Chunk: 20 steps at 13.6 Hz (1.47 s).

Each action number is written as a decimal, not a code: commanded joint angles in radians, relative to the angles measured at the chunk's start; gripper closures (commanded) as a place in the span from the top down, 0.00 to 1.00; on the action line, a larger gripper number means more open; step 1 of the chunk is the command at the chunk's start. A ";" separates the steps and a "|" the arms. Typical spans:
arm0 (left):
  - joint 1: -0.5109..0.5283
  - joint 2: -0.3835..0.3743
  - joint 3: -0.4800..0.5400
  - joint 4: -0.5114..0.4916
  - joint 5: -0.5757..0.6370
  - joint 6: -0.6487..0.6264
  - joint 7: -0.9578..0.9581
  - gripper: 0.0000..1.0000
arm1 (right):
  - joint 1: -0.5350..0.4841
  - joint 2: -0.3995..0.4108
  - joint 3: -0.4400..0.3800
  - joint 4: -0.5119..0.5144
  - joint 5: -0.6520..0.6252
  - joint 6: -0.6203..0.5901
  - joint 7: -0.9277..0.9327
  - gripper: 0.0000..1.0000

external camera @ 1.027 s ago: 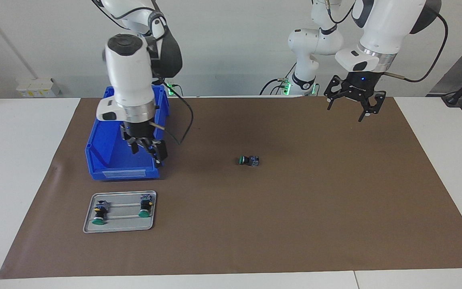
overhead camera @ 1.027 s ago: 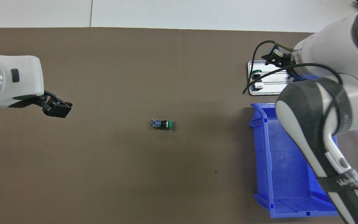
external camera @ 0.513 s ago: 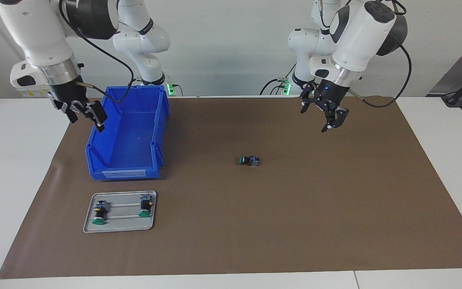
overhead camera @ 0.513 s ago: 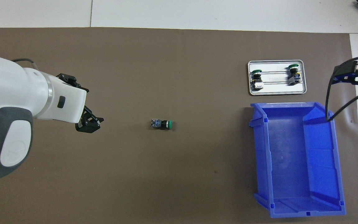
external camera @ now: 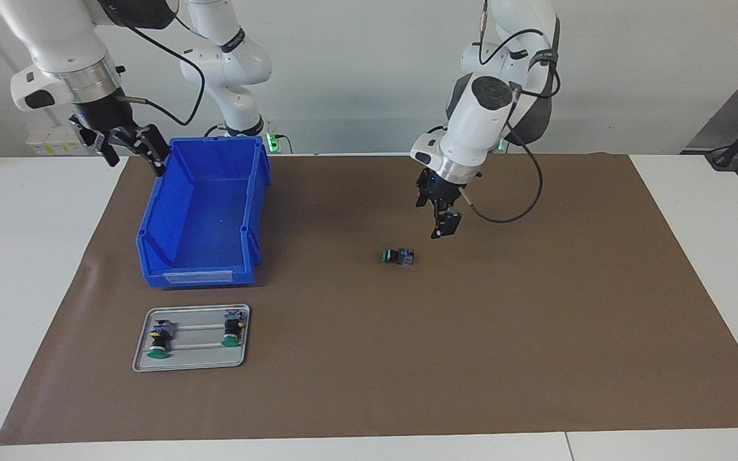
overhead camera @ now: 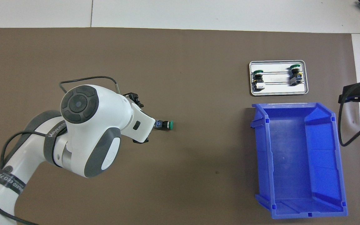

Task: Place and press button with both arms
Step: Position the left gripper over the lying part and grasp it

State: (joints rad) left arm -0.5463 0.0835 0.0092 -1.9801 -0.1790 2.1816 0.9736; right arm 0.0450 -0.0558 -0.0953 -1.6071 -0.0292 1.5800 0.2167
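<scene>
We list first the button, which lies on its side on the brown mat near the mat's middle, green cap turned toward the right arm's end of the counter, grey base toward the left arm's end. We take this button as our landmark. The left tool hangs in the air well above the mat, not far from the button's grey base and toward the left arm's end of it, not touching it; its fingers are spread and hold nothing. From overhead, the left arm's white wrist covers most of that tool, and only the button's base and cap show past it. Toward the right arm's end from the button we note a blue bin, open-topped. Farther from the robots than the bin, and farther than the button, sits a small metal tray bearing two more green-capped buttons, each lying on its side. The right tool hangs high by the bin's tray-side corner at the mat's edge, well apart from the button, its fingers spread and bare.
</scene>
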 commanded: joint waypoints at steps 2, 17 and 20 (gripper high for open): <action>-0.060 0.065 0.015 0.000 -0.016 0.111 0.066 0.99 | -0.004 -0.018 0.012 -0.020 0.011 -0.015 -0.034 1.00; -0.153 0.315 0.015 0.081 -0.019 0.204 0.022 0.92 | 0.036 -0.018 0.019 -0.008 -0.014 -0.054 -0.135 1.00; -0.158 0.311 0.015 0.069 -0.019 0.191 0.020 0.85 | 0.035 -0.018 0.019 -0.008 -0.014 -0.054 -0.135 1.00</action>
State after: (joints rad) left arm -0.6857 0.4045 0.0074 -1.8938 -0.1828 2.3588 1.0001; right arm 0.0863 -0.0576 -0.0777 -1.6035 -0.0589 1.5350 0.1062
